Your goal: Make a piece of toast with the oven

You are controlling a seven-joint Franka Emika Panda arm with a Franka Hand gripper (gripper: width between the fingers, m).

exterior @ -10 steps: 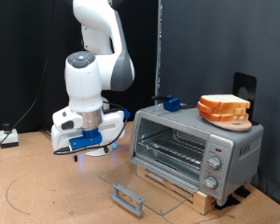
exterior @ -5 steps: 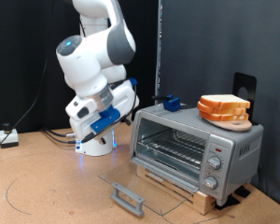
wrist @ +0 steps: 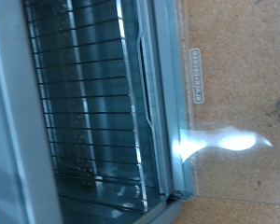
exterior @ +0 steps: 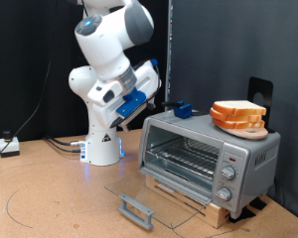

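The silver-grey oven [exterior: 250,159] stands at the exterior view's right on a wooden base. Its glass door [exterior: 164,198] lies open and flat, with the grey bar handle [exterior: 135,210] at the front. The wire rack [exterior: 184,157] inside is bare. A pile of bread slices [exterior: 238,115] rests on top of the oven; no single slice shows apart from it. My gripper [exterior: 149,79] hangs in the air above and to the left of the oven, holding nothing that shows. The wrist view shows the rack [wrist: 93,112] and the open door [wrist: 191,79], but no fingers.
A blue object [exterior: 181,109] sits on the oven's top at its back left. Two knobs [exterior: 227,178] line the oven's right panel. A black stand [exterior: 258,91] rises behind the bread. Cables [exterior: 20,203] lie on the brown table at the left.
The arm has risen and swung from low at the left up and to the right, bringing the gripper close to the oven's upper left. The oven, door and bread have not moved.
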